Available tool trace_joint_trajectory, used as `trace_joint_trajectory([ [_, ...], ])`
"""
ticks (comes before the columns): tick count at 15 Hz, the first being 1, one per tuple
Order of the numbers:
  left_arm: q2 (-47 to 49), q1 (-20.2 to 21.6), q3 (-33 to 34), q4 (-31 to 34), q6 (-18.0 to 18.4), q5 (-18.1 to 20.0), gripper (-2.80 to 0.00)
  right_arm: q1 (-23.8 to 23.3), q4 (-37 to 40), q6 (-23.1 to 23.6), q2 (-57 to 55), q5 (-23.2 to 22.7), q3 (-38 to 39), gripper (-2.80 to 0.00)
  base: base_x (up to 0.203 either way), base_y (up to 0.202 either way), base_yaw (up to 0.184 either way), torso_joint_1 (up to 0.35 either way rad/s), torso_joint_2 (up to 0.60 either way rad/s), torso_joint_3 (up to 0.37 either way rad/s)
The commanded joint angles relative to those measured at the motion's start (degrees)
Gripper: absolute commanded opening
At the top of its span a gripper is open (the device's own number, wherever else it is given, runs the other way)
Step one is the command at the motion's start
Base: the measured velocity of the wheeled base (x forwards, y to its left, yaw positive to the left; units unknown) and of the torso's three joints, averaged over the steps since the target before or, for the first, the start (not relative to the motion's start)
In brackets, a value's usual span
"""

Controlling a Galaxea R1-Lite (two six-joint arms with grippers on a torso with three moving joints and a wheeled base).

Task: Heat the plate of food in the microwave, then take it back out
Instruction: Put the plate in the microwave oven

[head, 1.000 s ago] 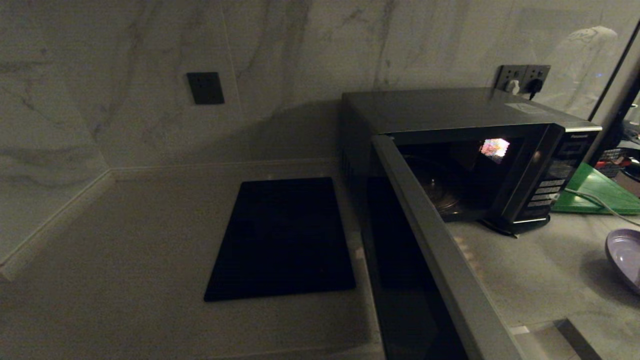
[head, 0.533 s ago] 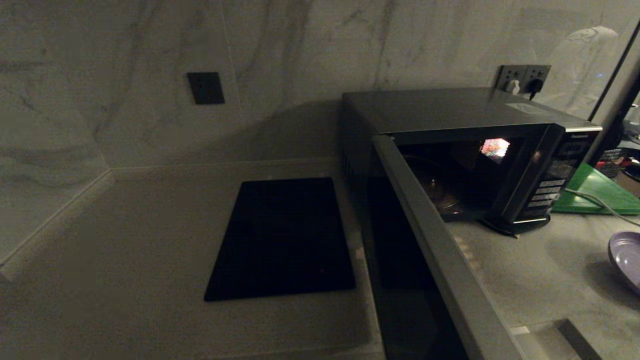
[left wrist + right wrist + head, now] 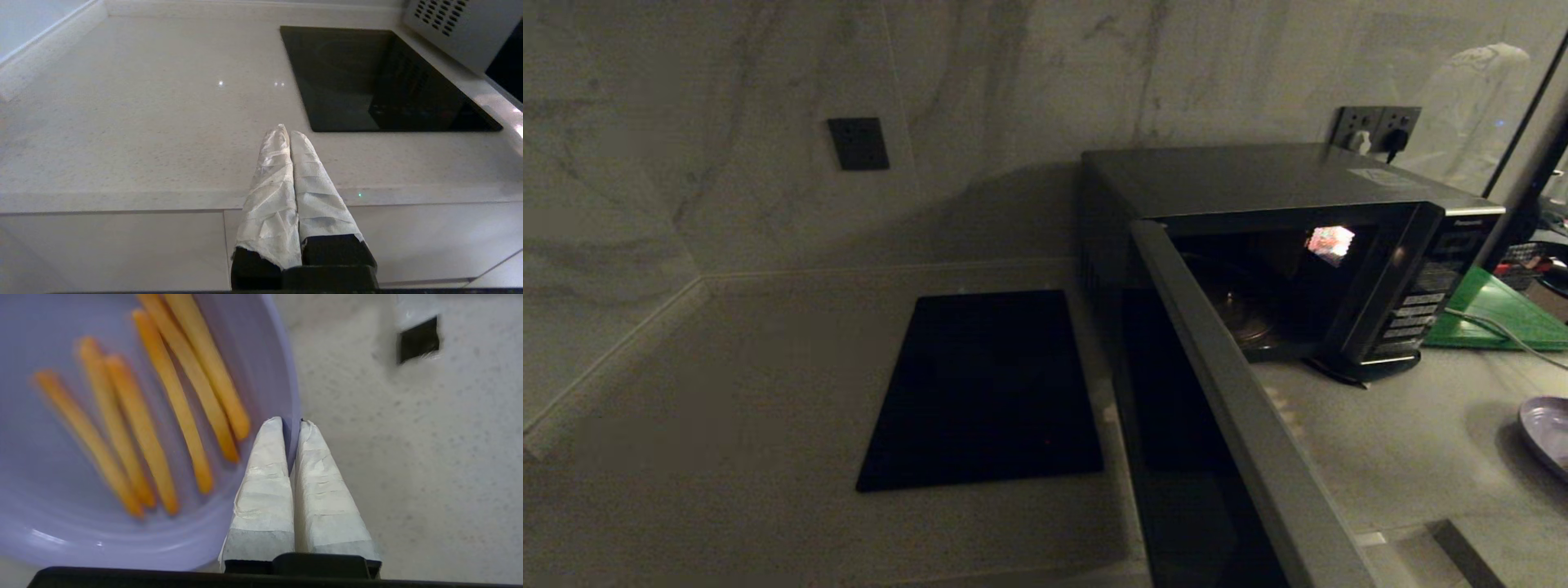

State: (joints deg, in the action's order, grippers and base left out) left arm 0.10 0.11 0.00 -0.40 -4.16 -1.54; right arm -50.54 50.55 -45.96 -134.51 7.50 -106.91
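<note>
One round pale-lavender plate of orange fries (image 3: 135,428) is sitting on the tabletop (image 3: 408,457) right of the open dark grey microwave (image 3: 1290,245); right pincer (image 3: 292,424) is pinching its rim. Loading, heating, retrieval remaining. Left pincer (image 3: 288,132) is resting pressed together, empty.

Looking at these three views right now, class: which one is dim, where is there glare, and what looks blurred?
Head view: dim throughout, one bright patch glowing inside the open microwave. Left wrist view: evenly lit, small glints on the countertop and sheen on the black slab. Right wrist view: bright, but the fries on the plate of food are smeared, while the right gripper is sharp.
</note>
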Motion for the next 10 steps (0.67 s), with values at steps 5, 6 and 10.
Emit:
trace_joint_trajectory([
  [5, -0.01, -0.02, 0.00, -0.04, -0.06, -0.05, -2.80, -0.08, 0.25, -0.27, 2.34, 0.06, 0.78, -2.80, 0.000, 0.000, 0.000, 0.000, 0.00, 0.000],
  [6, -0.01, -0.02, 0.00, -0.04, -0.06, -0.05, -2.80, -0.08, 0.32, -0.27, 2.84, 0.06, 0.92, -2.80, 0.000, 0.000, 0.000, 0.000, 0.00, 0.000],
  [10, -0.01, -0.02, 0.00, -0.04, -0.06, -0.05, -2.80, -0.08, 0.29, -0.27, 5.10, -0.02, 2.13, -2.80, 0.000, 0.000, 0.000, 0.000, 0.00, 0.000],
])
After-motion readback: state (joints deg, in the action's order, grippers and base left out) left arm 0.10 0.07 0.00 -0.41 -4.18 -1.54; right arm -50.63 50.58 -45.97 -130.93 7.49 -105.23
